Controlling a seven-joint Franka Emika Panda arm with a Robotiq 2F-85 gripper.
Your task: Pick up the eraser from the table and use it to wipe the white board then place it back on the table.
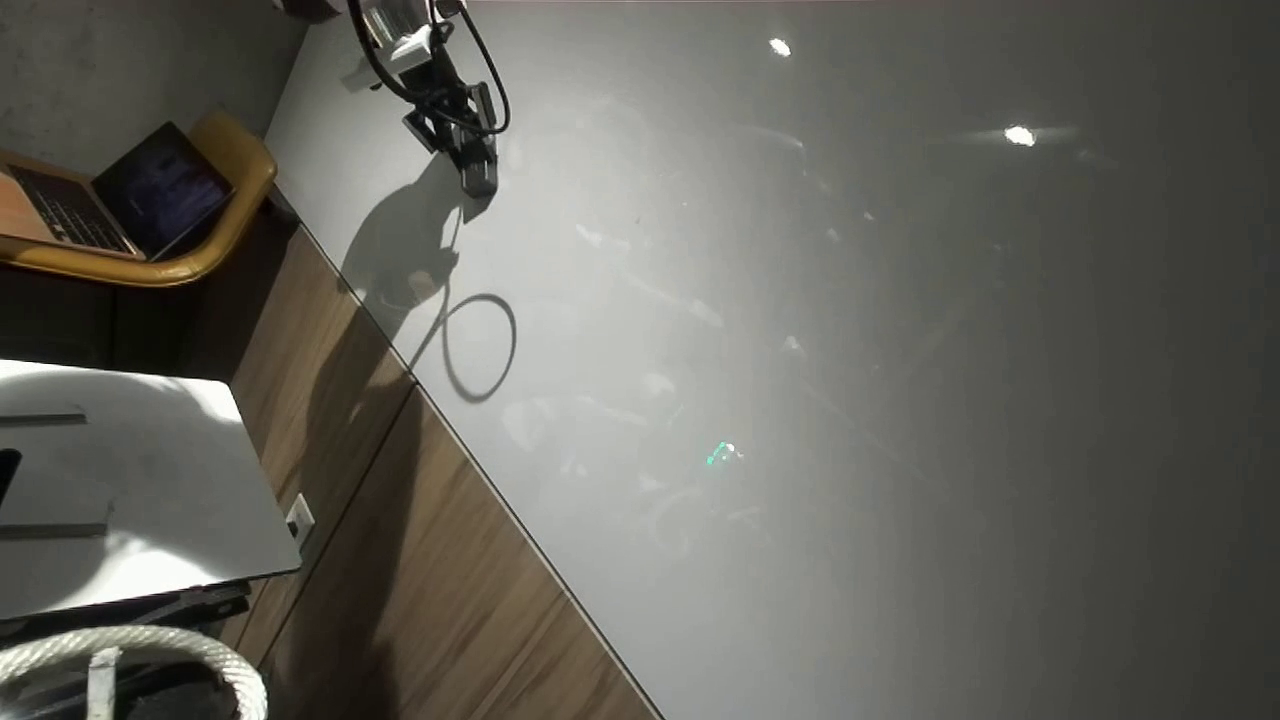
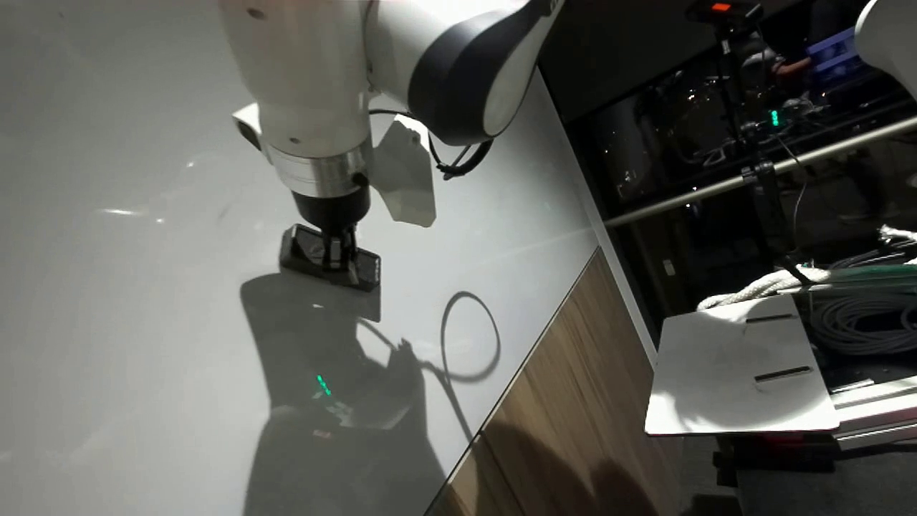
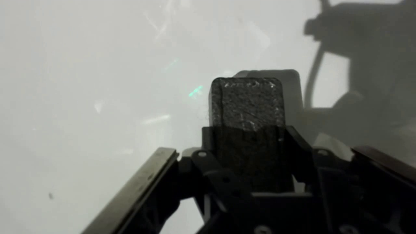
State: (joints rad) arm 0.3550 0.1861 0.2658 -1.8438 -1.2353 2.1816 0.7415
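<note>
Probable wiping step: the gripper (image 3: 249,141), jaws closed across the eraser (image 3: 248,102), holds it close to the white board (image 3: 81,74), contact uncertain; the next move calls for flat, pressed strokes along it.

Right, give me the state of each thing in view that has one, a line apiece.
Gripper: shut on the eraser.
Eraser: held; whether it touches the white board, I can't tell.
White board: marked with faint streaks and smudges.
Laptop: open, resting on the curved seat.
White rope: bent in a curve.
</note>
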